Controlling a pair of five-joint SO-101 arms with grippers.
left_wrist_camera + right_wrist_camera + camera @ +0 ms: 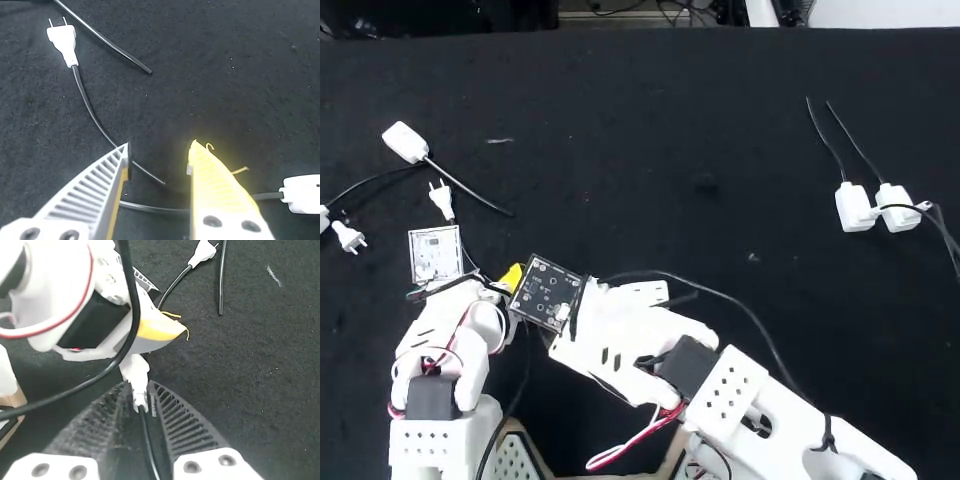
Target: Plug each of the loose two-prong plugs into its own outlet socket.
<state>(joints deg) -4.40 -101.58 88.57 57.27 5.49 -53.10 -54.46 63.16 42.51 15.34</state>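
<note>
Right gripper (139, 394) pinches a light, rigid white plug (136, 371) by its body, just beside the spread left gripper (159, 150); the stiff cord (145, 437) will likely tug, so grip the body.

My left arm (448, 340) and right arm (640, 340) are white printed shells with black servos and red-and-white wires. My left claw (159, 150) has one ribbed white finger, one yellow; my right claw (139, 390) has ribbed black fingers.

Two arms (630, 340), three plugs (441, 200) and at least four white sockets (855, 207).
</note>
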